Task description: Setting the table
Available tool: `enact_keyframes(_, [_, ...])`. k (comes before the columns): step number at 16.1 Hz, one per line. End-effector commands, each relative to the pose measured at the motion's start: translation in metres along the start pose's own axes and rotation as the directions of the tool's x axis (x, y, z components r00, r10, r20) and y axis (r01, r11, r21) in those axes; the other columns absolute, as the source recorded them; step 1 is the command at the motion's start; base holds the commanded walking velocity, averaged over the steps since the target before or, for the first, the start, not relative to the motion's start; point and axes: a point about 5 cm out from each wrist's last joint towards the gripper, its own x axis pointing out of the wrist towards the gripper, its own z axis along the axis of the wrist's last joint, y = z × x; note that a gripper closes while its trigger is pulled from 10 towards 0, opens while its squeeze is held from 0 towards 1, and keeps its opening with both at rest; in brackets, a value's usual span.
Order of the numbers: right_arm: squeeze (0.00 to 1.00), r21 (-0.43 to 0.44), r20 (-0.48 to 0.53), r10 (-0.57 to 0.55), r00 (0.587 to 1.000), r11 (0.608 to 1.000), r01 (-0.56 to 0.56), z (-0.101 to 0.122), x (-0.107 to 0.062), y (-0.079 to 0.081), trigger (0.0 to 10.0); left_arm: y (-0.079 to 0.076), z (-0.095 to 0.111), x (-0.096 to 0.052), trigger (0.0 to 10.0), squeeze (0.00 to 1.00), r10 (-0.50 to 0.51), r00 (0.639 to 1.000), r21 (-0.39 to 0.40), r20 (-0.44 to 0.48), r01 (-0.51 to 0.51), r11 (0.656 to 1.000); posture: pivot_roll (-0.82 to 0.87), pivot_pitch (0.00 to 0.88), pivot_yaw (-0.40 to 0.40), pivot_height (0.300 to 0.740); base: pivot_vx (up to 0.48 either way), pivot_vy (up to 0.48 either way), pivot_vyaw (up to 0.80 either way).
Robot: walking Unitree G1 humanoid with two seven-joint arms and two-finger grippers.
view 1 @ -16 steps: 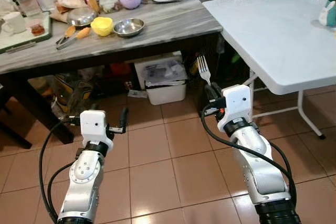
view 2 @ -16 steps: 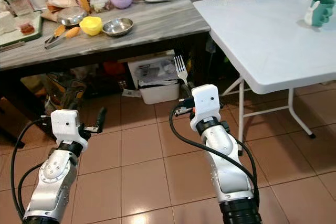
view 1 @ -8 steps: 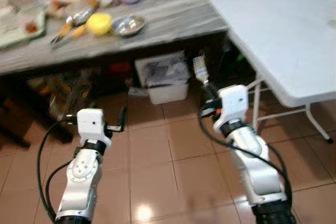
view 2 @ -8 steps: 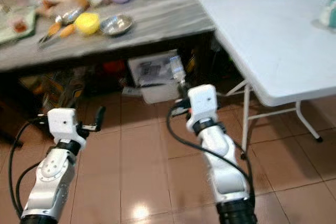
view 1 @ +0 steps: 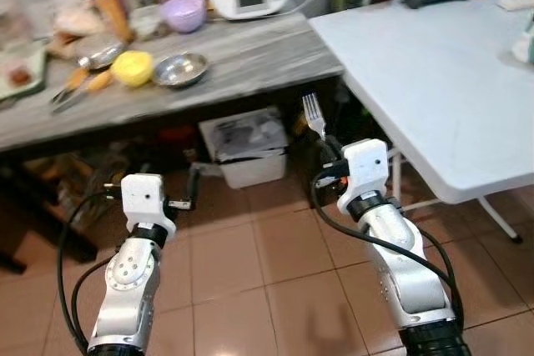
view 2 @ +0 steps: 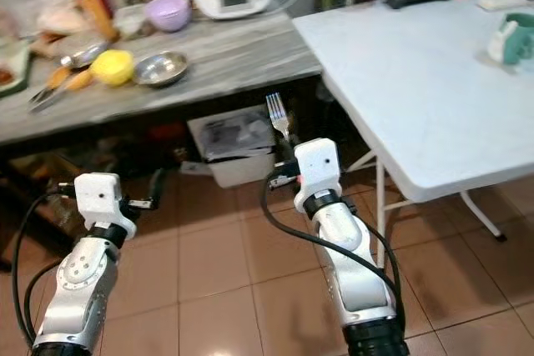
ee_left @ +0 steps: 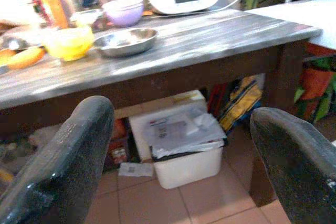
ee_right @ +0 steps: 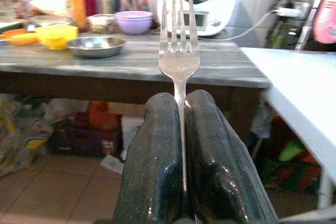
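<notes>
- The right gripper (view 1: 330, 146) stood nearest, raised over the tiled floor (view 1: 250, 264), its two black fingers (ee_right: 157, 145) pressed together on the handle of a fork (view 1: 314, 114).
- The fork was plain silver metal with four tines pointing up, its handle pinched between the pads and its head standing clear above the fingertips, in front of the dark gap under the counter.
- The left gripper (view 1: 193, 189) hung low to the left over the floor, its fingers (ee_left: 73, 150) spread wide apart and holding nothing.
- Beyond them a white bin (view 1: 250, 152) sat under the grey counter (view 1: 250, 47), which carried a steel bowl (view 1: 179, 68), a yellow bowl (view 1: 133, 66) and a purple bowl (view 1: 183, 12).
- The white folding table (view 1: 434, 72) stood to the right, its near corner just beside the fork.
- Against a second before, the whole view had shifted with the camera; the fork remained clamped upright in the same grip.
</notes>
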Motion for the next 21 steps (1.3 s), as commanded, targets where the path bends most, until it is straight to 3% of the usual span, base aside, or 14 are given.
enact_keyframes(1, [0.00,-0.012,0.024,-0.011,1.000,1.000,0.011,0.0052,0.0003,-0.0040,10.0,-0.0042,-0.0006,-0.0001,10.0,0.00,-0.019,1.000,-0.016,-0.006,0.019,1.000,-0.19,0.083,0.124,0.740,0.386,0.000,0.00])
enact_keyframes(9, [0.00,-0.012,0.018,-0.018,1.000,1.000,0.018,0.0027,-0.0002,-0.0032,10.0,-0.0056,0.0003,-0.0001,10.0,0.00,-0.033,0.999,-0.015,-0.006,0.033,0.999,-0.18,0.087,0.131,0.740,0.480,0.000,0.13])
enact_keyframes(13, [0.00,-0.015,0.019,-0.021,1.000,1.000,0.021,0.0021,0.0003,-0.0030,10.0,-0.0071,0.0001,0.0000,10.0,0.00,-0.041,0.999,-0.019,-0.009,0.041,0.999,-0.18,0.088,0.131,0.740,0.480,0.000,0.64])
enact_keyframes(21, [0.00,-0.023,0.020,-0.049,0.999,0.999,0.049,0.0018,0.0018,-0.0063,10.0,-0.0110,-0.0020,-0.0045,10.0,0.00,-0.055,0.998,-0.021,-0.020,0.055,0.998,-0.17,0.085,0.127,0.740,0.467,0.000,0.00])
